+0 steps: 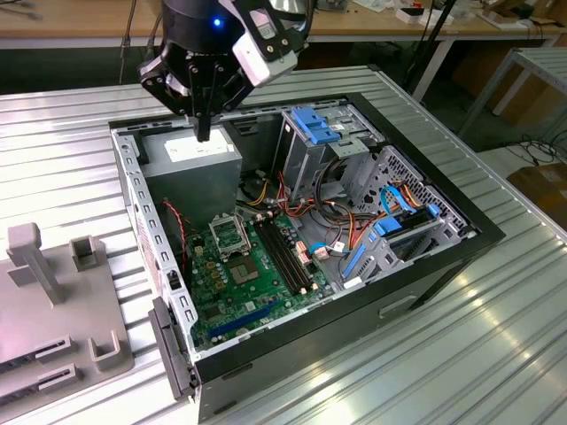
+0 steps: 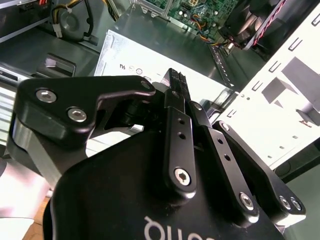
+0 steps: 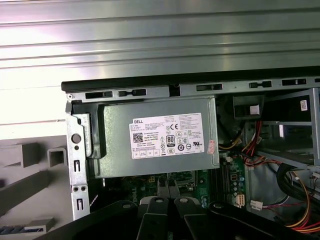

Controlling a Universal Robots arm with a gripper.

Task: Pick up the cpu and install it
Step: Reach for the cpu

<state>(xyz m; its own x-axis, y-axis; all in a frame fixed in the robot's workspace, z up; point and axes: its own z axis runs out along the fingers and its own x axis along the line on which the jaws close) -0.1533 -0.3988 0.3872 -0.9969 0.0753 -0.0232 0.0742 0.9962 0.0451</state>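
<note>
pincer (image 1: 203,126) hangs fingers-down, pinched shut, just above the power supply (image 1: 193,159) beside the case (image 1: 354,301) rim. open room over the motherboard (image 1: 248,297); drive cage (image 1: 310,146) crowds one side. can't tell where the cpu is.

Open computer case (image 1: 416,288) lying at the centre of the exterior view on a ribbed metal table (image 1: 461,354). Inside: grey power supply (image 1: 190,164) at upper left, its white label facing up in the first wrist view (image 3: 167,136); green motherboard (image 1: 252,279) below it; blue-clipped drive cage (image 1: 321,128) at upper right. Grey fixture (image 1: 53,301) at lower left.
</note>
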